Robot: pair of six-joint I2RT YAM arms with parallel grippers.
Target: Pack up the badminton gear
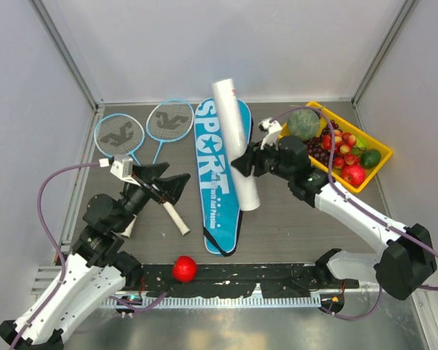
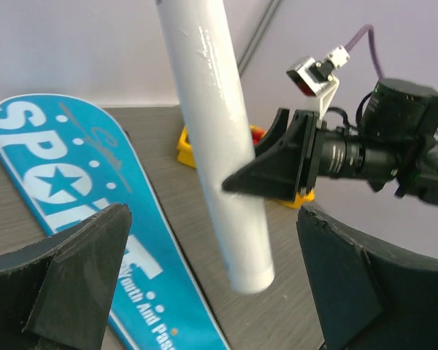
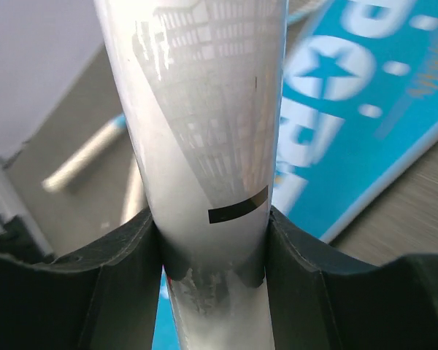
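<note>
Tube: the glossy white cardboard tube (image 1: pixel 232 124) is clamped about two-thirds down its length in my right gripper (image 1: pixel 242 164). Both fingers press flat on its sides in the right wrist view. It is tilted, with the upper end toward the back wall and the lower end low over the grey table (image 1: pixel 292 233), just beside the long blue "SPORT" racket cover (image 1: pixel 215 182). I cannot tell whether the lower end touches.

Step (judged): tube stage of packing. No shuttlecocks in view.

Next (judged): lay the tube down on the table and let go. This needs only my right gripper, with no second grip.

Pose: right arm reaches in from the right, wrist level, past the yellow tray of fruit (image 1: pixel 376 171). My left gripper (image 1: pixel 171 179) is spread wide and empty, aimed at the tube's lower end, above the shafts of the two light-blue-framed rackets (image 1: pixel 120 135). The rackets lie flat left of the cover.
</note>
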